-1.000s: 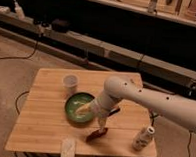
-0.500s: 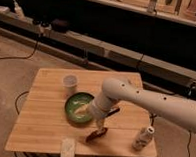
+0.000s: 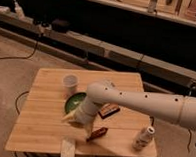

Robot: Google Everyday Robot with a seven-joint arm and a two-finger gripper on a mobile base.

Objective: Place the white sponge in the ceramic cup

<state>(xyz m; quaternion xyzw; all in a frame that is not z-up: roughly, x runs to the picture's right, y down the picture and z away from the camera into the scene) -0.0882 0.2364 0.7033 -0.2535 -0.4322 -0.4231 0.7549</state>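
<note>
The white sponge [image 3: 68,147] lies flat at the table's front edge, left of centre. The ceramic cup [image 3: 70,84] stands upright at the back left of the table, just behind the green bowl [image 3: 73,102]. My gripper [image 3: 80,119] hangs from the white arm [image 3: 140,101], which reaches in from the right. It is over the bowl's front rim, above and slightly behind the sponge, and apart from it. The cup's inside is partly visible.
A dark brown block [image 3: 108,110] lies right of the bowl, partly under the arm. A reddish-brown object [image 3: 96,134] lies near the front, right of the sponge. A white patterned bottle [image 3: 144,138] stands at the front right corner. The wooden table [image 3: 39,119] stands before dark shelving.
The gripper has moved a little to the left and toward the table's front, closer to the sponge. The sponge, cup, bowl and bottle have not moved.
</note>
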